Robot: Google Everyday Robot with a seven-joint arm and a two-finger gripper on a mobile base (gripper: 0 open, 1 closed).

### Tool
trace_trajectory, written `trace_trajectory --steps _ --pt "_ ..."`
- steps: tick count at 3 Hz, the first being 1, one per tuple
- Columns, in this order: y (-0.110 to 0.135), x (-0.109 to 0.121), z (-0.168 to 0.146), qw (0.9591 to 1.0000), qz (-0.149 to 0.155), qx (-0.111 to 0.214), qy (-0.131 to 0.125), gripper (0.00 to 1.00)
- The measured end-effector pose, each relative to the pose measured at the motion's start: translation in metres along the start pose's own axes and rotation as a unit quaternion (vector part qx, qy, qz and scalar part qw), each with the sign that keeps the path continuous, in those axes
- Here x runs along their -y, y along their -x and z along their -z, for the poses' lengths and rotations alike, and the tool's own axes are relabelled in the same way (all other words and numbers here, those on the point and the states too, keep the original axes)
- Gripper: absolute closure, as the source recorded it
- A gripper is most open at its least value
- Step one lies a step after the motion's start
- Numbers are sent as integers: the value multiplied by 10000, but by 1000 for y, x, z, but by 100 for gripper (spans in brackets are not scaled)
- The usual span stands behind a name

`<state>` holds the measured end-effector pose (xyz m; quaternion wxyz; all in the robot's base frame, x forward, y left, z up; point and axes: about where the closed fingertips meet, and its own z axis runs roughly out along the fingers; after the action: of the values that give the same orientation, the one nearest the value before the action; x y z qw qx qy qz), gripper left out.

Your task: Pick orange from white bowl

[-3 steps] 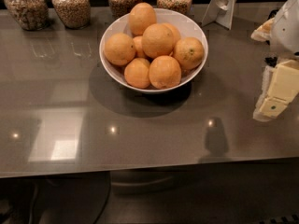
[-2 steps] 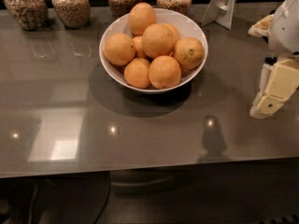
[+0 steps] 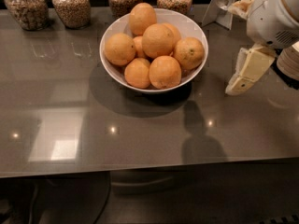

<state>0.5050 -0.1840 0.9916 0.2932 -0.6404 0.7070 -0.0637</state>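
Moved left and slightly up over the last second: gripper (image 3: 239, 83), closer to the bowl than before, though well short of touching it. No other change.

Mottled orange (image 3: 189, 53) with a small dark stem dot, lying at the right-hand side of the white bowl (image 3: 154, 88). Resting against the rim and touching the brighter oranges (image 3: 158, 40) next to it. Several of those heaped in the same bowl, with one perched highest at the back. Underneath, a glossy grey counter (image 3: 140, 139), bowl set toward its far side. Behind the bowl, a row of four glass jars (image 3: 71, 4) of grains. At back right, a white upright card stand (image 3: 223, 3).

To the right of the bowl, hanging above the counter: gripper on a white arm, angled down and to the left. Roughly level with the mottled orange, near the rim but apart from it. Carrying nothing. Fully open.

Judged to be the approach step, with no grasp begun. Next, probably: travel further left to come over the mottled orange, then descend onto it, opened wider than the fruit. Calls for care with the tight packing. Little room between this orange, its neighbours and the rim, so easy to nudge another fruit or scrape the bowl.
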Motion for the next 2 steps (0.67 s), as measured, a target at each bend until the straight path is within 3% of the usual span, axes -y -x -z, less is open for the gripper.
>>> trace_trajectory --steps 1,2 --pt "12 32 -10 9991 127 264 -309 0" --pt "23 56 -18 9978 154 438 -474 19"
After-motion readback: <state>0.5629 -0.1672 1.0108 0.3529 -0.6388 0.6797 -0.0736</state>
